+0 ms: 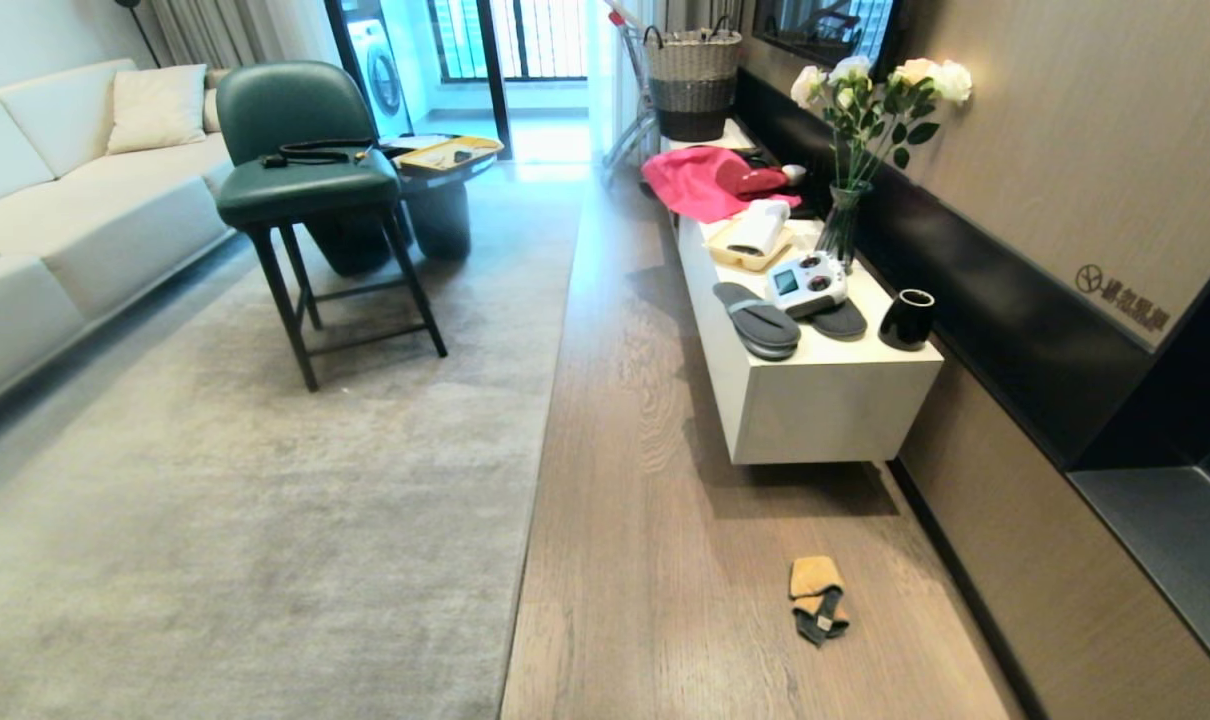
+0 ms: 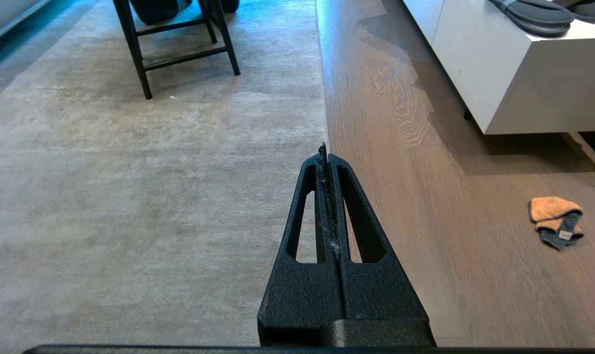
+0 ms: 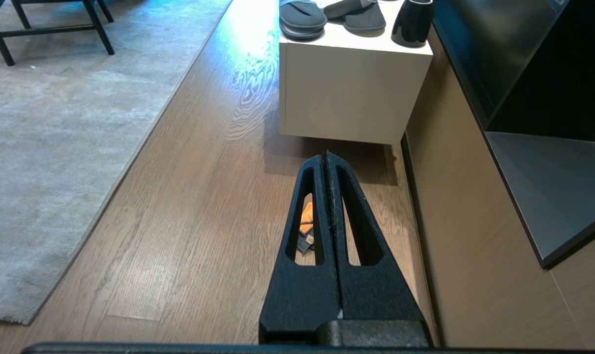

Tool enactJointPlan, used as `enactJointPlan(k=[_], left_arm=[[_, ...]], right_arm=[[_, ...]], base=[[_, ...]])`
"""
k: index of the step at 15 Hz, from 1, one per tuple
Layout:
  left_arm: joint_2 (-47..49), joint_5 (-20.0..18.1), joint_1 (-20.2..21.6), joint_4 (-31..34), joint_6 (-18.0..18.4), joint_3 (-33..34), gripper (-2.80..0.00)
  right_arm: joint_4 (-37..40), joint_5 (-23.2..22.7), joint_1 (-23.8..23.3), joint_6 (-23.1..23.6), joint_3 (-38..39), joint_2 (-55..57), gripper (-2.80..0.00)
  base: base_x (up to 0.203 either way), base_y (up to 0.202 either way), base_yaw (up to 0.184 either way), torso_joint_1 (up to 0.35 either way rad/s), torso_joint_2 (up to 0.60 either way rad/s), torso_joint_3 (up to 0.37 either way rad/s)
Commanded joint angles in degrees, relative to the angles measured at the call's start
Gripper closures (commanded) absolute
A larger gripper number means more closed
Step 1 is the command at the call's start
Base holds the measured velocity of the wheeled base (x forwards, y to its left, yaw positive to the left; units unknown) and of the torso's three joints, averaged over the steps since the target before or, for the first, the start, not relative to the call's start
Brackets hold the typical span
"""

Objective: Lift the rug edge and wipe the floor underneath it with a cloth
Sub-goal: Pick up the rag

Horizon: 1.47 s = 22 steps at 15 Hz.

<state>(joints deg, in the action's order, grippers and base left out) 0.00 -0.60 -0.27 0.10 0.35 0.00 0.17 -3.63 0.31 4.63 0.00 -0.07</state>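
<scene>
The cloth (image 1: pixel 818 598) lies crumpled on the floor (image 1: pixel 655 560), right of the rug edge (image 1: pixel 537 470) and apart from it, near the white cabinet (image 1: pixel 825 400). L gripper (image 2: pixel 325 150) and R gripper (image 3: pixel 326 157) both have the 2 fingers pressed together, holding nothing, above the floor.

The floor (image 1: pixel 645 480) of wood-grain planks carries a large grey rug (image 1: pixel 265 500), whose straight rug edge (image 1: pixel 540 450) runs directly beneath the left tool (image 2: pixel 325 147). A crumpled orange cloth (image 1: pixel 817 598) lies on bare planks under the right tool (image 3: pixel 327 156), well apart from the rug. A green chair (image 1: pixel 305 190) stands on the rug, beyond the left tool.
</scene>
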Motion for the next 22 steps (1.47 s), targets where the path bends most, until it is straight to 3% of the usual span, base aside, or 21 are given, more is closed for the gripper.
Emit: enactJointPlan(k=[1,16,22], left_arm=[[0.00,-0.02,0.00,-0.01,0.00,0.00,0.00],[0.00,0.16,0.00,-0.01,-0.18,0.00,0.00],[0.00,0.16,0.00,-0.10,-0.27,0.00,0.00]], right_arm=[[0.01,-0.06,0.04,0.03,0.00,0.07,0.00],[0.01,-0.05,0.04,0.03,0.00,0.07,0.00],[0.01,-0.06,0.04,0.03,0.00,0.07,0.00]], base=[[0.000,0.000,0.000,0.000,0.00,0.000],[0.000,0.000,0.000,0.000,0.00,-0.003],[0.000,0.000,0.000,0.003,0.00,-0.164]])
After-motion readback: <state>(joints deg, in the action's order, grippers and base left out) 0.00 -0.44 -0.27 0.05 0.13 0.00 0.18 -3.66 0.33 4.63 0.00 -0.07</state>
